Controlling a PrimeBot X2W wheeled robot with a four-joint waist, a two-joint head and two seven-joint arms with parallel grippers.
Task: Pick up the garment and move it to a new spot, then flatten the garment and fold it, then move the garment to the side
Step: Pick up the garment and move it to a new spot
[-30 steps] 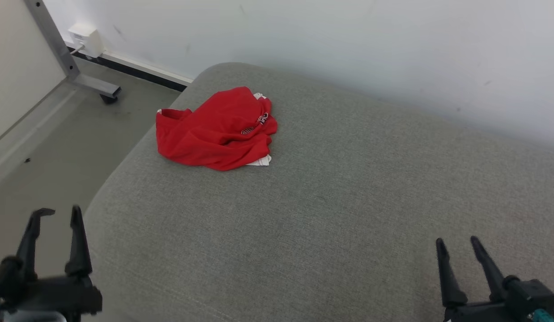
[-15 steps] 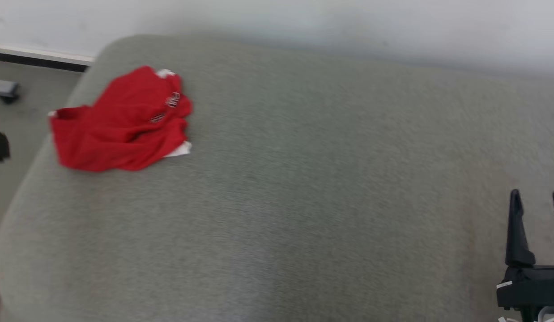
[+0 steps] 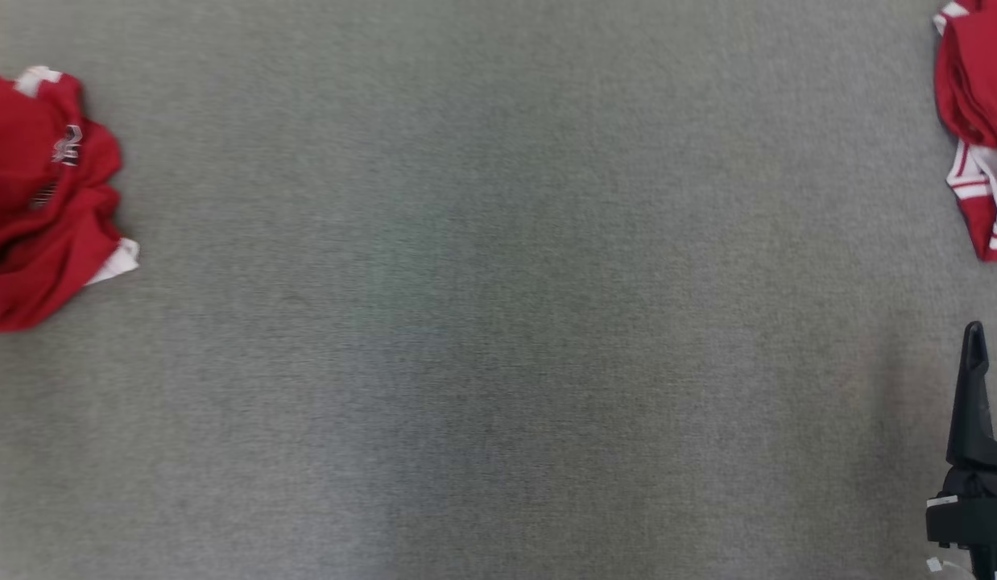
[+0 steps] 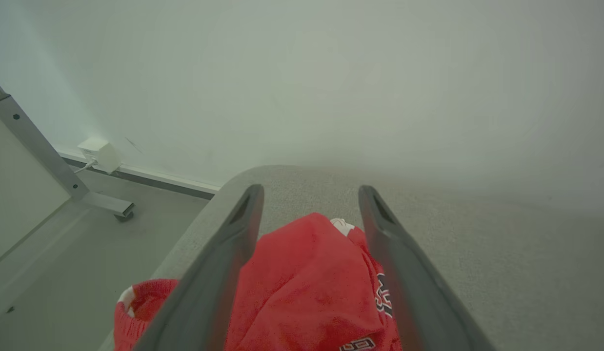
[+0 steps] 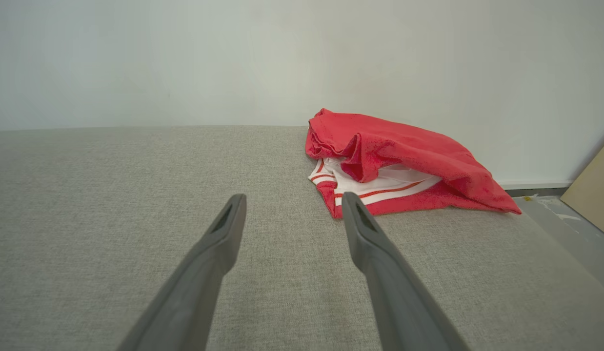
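Find the red garment [image 3: 39, 201] crumpled near the left end of the cushion [image 3: 498, 322], framed between the wide-spread, empty fingers of the left end effector [image 4: 310, 190]; cannot tell whether touching. See the right end effector [image 5: 292, 196] equally wide open and empty over bare cushion, apart from a second garment [image 5: 404, 151], red and white.

On the cushion [image 3: 498, 322], one garment [image 3: 39, 201] far to my left, a second garment [image 3: 978, 105] far right, wall [image 5: 185, 58] behind.

Soft even light, slight blur
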